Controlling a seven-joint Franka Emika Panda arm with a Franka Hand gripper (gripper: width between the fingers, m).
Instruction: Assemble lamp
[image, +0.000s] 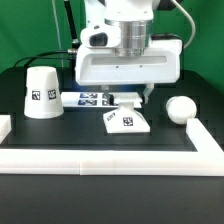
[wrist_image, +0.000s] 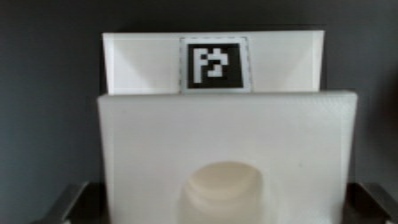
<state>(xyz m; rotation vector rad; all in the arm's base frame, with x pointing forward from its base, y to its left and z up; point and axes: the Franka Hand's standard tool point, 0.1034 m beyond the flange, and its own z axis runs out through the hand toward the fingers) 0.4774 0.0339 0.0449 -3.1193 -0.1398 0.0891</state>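
Exterior view: the shade (image: 42, 93), black-and-white tag facing out, stands middle left; the base (image: 126, 122), tagged likewise, lies at centre just under the gripper (image: 129, 100); the bulb (image: 180, 108) sits middle right. The jaws stand wide astride the base; they clamp it.

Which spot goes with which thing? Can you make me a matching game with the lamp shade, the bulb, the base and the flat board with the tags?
Things:
1. shade
2. bulb
3. base
4. marker board

Places:
A. in the middle of the table, one tag facing up
B. at the exterior view's right
C. at the exterior view's left, standing wide end down
D. lying flat, several tags in a row

Pairs: 1-C, 2-B, 3-A, 4-D
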